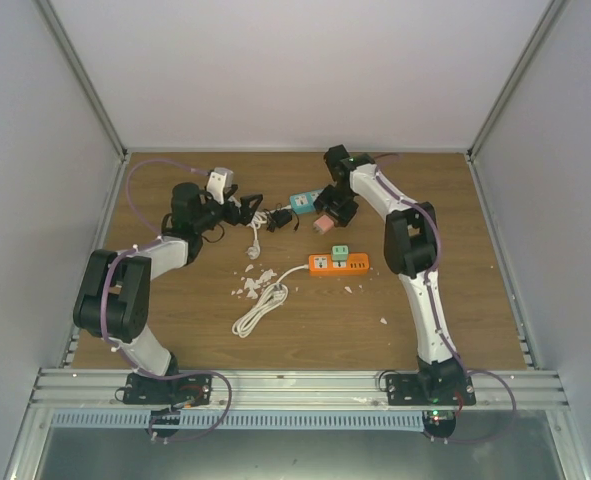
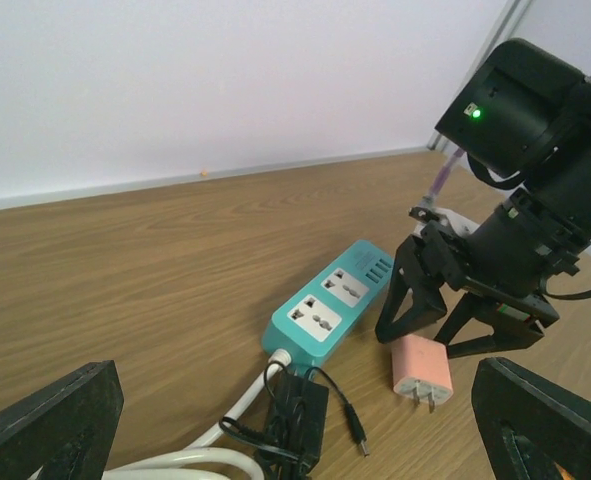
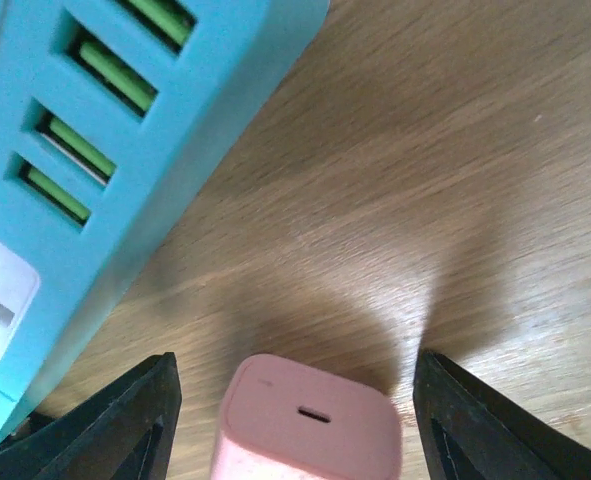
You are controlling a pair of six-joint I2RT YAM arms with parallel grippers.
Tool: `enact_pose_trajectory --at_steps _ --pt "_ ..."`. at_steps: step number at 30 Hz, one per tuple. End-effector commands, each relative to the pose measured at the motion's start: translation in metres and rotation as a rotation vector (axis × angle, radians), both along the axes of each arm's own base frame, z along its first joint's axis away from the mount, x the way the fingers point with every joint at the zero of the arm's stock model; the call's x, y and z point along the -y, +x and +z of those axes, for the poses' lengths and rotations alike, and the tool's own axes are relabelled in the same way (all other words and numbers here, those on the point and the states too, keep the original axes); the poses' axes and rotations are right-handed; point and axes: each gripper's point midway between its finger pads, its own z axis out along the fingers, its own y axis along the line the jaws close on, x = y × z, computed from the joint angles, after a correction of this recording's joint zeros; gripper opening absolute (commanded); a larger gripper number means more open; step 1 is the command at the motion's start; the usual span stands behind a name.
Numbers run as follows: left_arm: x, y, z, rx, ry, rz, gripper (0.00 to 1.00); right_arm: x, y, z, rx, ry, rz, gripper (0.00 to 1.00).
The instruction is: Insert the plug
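The pink plug [image 2: 421, 368] lies on the wood table, prongs towards the left wrist camera, just right of the teal power strip [image 2: 330, 303]. My right gripper [image 2: 422, 340] comes down over it, open, one finger on each side with a gap left on both. From the right wrist the pink plug [image 3: 310, 425] sits between the two fingers, and the teal power strip [image 3: 95, 150] is at the left. In the top view the plug [image 1: 324, 222] is under the right gripper [image 1: 333, 212]. My left gripper [image 2: 295, 430] is open and holds nothing, hovering to the left of a black adapter [image 2: 297, 418].
An orange power strip [image 1: 338, 263] with a coiled white cable [image 1: 260, 310] lies mid-table. A white camera mount sits on the left arm. White scraps [image 1: 255, 275] are scattered nearby. Enclosure walls stand on three sides.
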Motion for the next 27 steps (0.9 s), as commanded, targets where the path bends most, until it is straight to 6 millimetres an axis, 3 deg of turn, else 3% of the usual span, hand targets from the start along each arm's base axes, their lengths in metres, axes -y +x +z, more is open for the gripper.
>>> enact_pose_trajectory --at_steps 1,7,12,15,20,27 --pt "-0.009 0.0 0.003 0.028 0.004 0.019 0.99 0.022 -0.011 -0.016 -0.062 -0.108 0.046 0.65" --pt "-0.016 0.004 -0.002 0.016 0.0 0.028 0.99 0.029 -0.026 -0.014 -0.092 -0.178 0.109 0.62" --pt "-0.02 0.005 -0.005 0.009 -0.006 0.034 0.99 0.03 -0.033 -0.013 -0.109 -0.181 0.135 0.67" --pt "-0.021 0.006 -0.007 0.002 -0.007 0.034 0.99 0.023 -0.033 -0.01 -0.104 -0.152 0.126 0.75" --pt "-0.022 0.007 -0.008 0.001 -0.007 0.035 0.99 0.009 -0.034 -0.002 -0.096 -0.105 0.116 0.98" --pt "-0.023 0.008 -0.011 -0.006 -0.008 0.036 0.99 -0.007 -0.044 0.003 -0.114 -0.065 0.147 1.0"
